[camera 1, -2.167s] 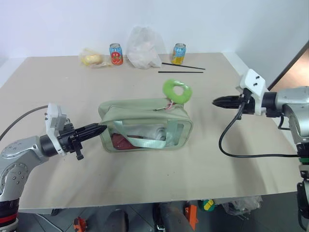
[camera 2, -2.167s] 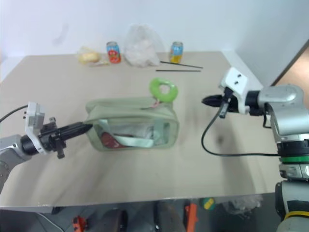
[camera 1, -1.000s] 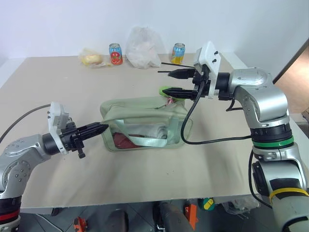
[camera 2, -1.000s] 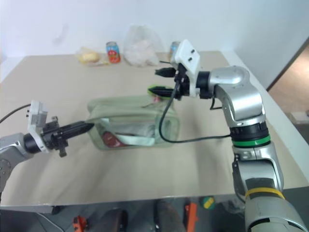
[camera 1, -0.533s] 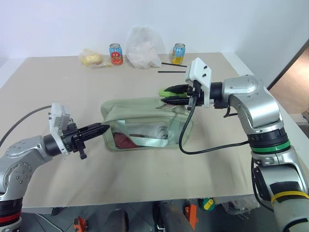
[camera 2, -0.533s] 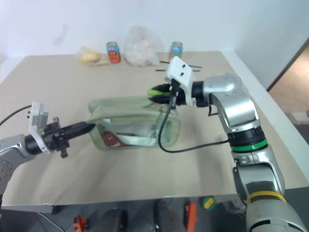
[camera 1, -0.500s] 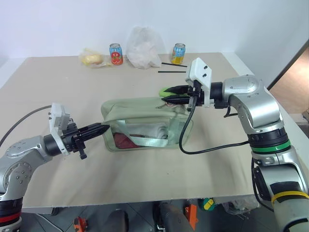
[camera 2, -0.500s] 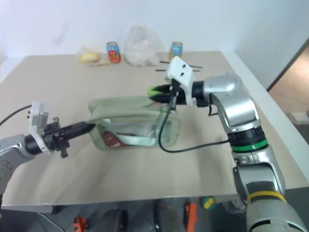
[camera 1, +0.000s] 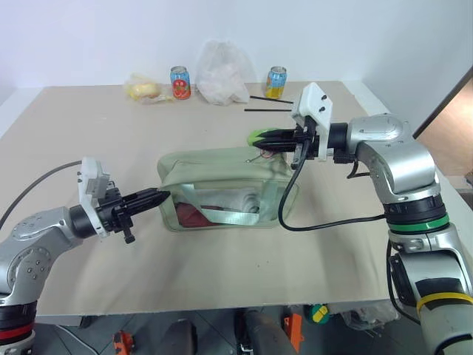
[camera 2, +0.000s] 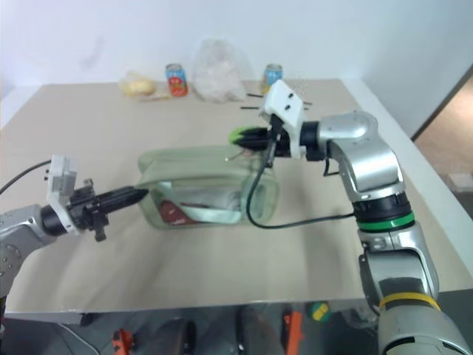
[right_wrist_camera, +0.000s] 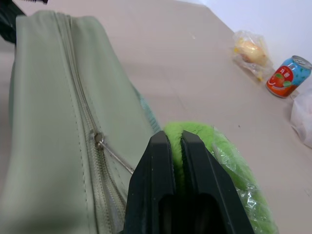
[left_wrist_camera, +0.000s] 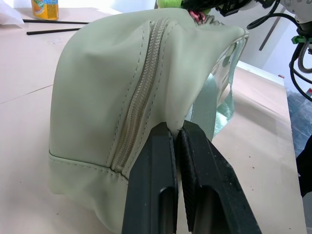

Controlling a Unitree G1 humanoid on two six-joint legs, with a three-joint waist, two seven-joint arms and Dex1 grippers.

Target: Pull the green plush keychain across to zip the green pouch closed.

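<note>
The green pouch (camera 1: 225, 188) lies mid-table, long axis running from my left side to my right. My left gripper (camera 1: 161, 197) is pinched shut on its left end fabric, my right gripper (camera 1: 260, 137) clamped on the green plush keychain (right_wrist_camera: 219, 146) at the right end. I judge a steady pull along the zipper line — toward my right — works best, left gripper bracing.

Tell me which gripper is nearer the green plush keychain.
Right. The right gripper is shut on the green plush keychain at the pouch's far end. The left gripper pinches the pouch's opposite end, a full pouch length away.
</note>
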